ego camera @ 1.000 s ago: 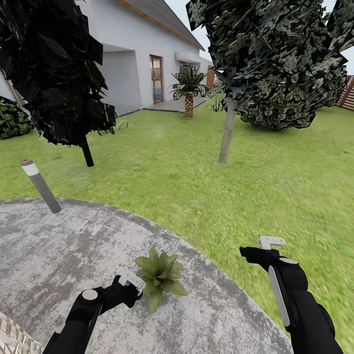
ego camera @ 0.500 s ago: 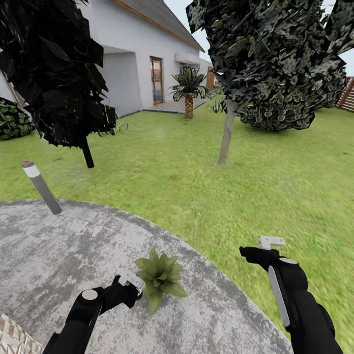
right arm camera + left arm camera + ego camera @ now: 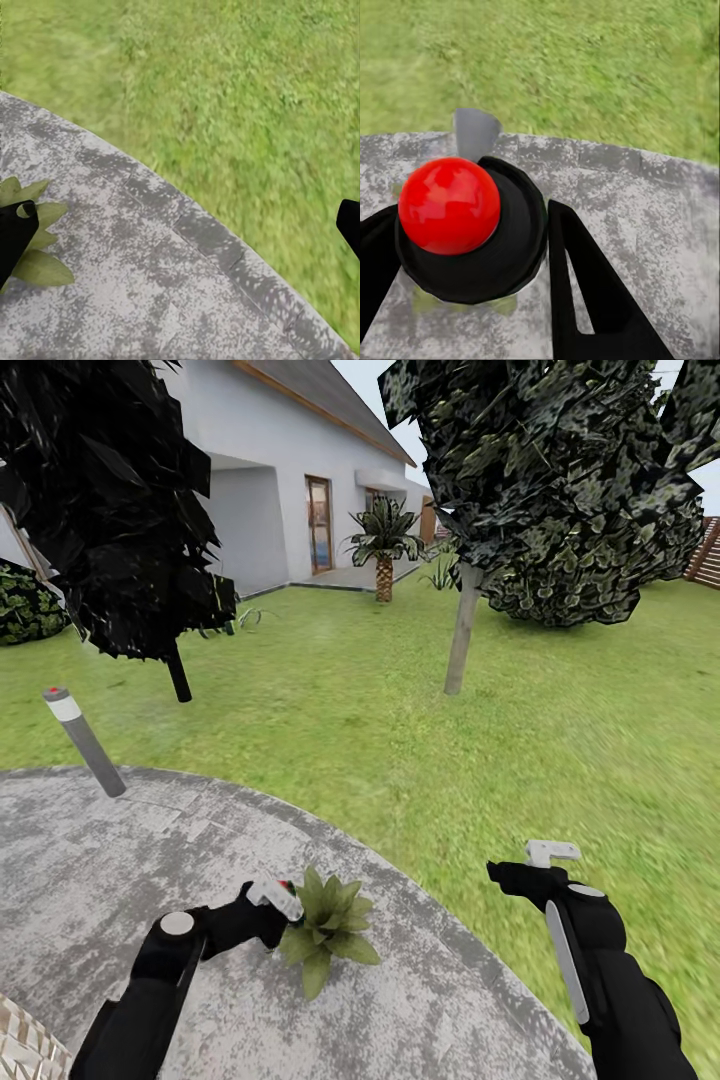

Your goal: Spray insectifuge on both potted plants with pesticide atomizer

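Far out on the left of the round stone patio (image 3: pixel 150 840), a grey bollard lamp (image 3: pixel 85 742) leans near the rim where the stone meets the lawn (image 3: pixel 400 690); it plays no part here.

The left claw (image 3: pixel 275 900) is closed around the pesticide atomizer (image 3: pixel 510 247). The left wrist view shows a finger on either side of its black top, which carries a red ball. The bottle's body is hidden, so I cannot tell which way the nozzle points. That is probably the main risk: a spray fired blind could land on stone rather than leaves.

Just to the right, one potted plant (image 3: pixel 325 925) stands on the patio a little in from its lawn-side edge. The left claw overlaps the near leaves and may be touching them. From so close, the mist would likely wet only one side of the rosette. A further push could tip or shove the plant, and a grip taken high on the bottle could let it twist.

The right claw (image 3: pixel 540 860) hangs over the patio's lawn-side rim with its jaws wide apart and empty. A careless swing inward could catch the leaves.
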You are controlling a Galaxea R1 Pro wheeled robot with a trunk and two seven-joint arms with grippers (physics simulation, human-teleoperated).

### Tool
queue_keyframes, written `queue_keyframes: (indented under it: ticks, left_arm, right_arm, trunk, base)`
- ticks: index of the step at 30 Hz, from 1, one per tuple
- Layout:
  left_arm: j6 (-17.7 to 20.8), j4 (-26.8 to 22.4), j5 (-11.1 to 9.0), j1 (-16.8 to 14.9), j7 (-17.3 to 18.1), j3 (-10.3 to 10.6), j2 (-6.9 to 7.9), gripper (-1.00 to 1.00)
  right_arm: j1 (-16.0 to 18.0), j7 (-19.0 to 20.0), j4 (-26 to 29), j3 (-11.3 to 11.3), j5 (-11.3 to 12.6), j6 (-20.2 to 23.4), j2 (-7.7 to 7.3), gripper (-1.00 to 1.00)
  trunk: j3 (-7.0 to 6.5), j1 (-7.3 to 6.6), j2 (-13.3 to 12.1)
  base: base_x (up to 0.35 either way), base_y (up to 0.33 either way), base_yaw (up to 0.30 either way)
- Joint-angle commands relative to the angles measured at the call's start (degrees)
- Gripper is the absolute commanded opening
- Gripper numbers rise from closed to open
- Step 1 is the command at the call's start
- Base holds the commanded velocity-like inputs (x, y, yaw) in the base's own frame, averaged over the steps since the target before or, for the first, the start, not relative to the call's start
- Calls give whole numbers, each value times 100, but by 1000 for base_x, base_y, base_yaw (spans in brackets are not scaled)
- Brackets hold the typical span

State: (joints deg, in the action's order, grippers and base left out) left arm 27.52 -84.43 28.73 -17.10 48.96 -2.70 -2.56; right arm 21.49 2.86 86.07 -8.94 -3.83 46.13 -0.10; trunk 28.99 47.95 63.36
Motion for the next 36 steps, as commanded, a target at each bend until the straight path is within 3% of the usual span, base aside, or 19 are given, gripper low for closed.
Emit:
queue_keyframes:
  ticks: [1,5,7,10,14,16,18,21,22,25,28,31,36]
  left_arm:
    - [35,-12,44,-155,371,-13,-2,-100]
    - [42,-20,55,-935,2066,-20,18,-100]
    - [42,-18,67,-1206,2605,-16,30,-100]
    - [42,1,71,-1513,2890,-4,35,-100]
    - [42,12,72,-1701,2974,48,30,-100]
    - [42,13,72,-1727,2984,207,26,-100]
    - [42,17,72,-1730,2986,384,22,-100]
    - [42,18,72,-1727,2992,702,19,-100]
    - [42,20,72,-1727,2994,837,22,-100]
    - [43,22,72,-1727,3032,1098,24,-100]
    - [43,23,72,-1722,3448,1236,20,-100]
    - [39,19,72,-1714,3650,1272,23,-100]
    - [-5,17,72,-1710,4001,1282,27,-100]
  right_arm:
    - [4,30,6,-2,-39,29,0,100]
    - [4,30,6,-2,-39,-5,1,100]
    - [4,29,6,3,-39,-15,1,100]
    - [4,32,0,4,-35,-18,-4,100]
    - [13,75,1,-11,-24,-16,-56,100]
    - [19,406,2,-18,-22,-16,-188,100]
    - [22,956,4,-24,-22,-14,-333,100]
    - [29,2528,2,-34,-22,18,-522,100]
    - [29,3052,4,-35,-22,27,-546,100]
    - [43,3873,6,-37,-22,34,-579,100]
    - [71,5012,13,-37,-22,36,-647,100]
    - [114,5681,30,-42,-22,36,-682,100]
    - [374,6662,41,-46,-22,37,-1002,100]
  trunk:
    - [6,0,4]
    - [6,0,4]
    - [6,0,4]
    - [6,0,4]
    - [6,0,4]
    - [6,0,4]
    - [6,0,4]
    - [6,0,4]
    - [6,0,4]
    - [6,0,4]
    - [6,0,4]
    - [6,0,4]
    - [6,0,4]
  base:
    - [0,0,0]
    - [0,0,0]
    - [0,0,0]
    - [0,0,0]
    - [0,0,0]
    - [0,0,0]
    - [0,0,0]
    - [0,0,0]
    - [0,0,0]
    - [0,0,0]
    - [0,0,0]
    - [0,0,0]
    - [0,0,0]
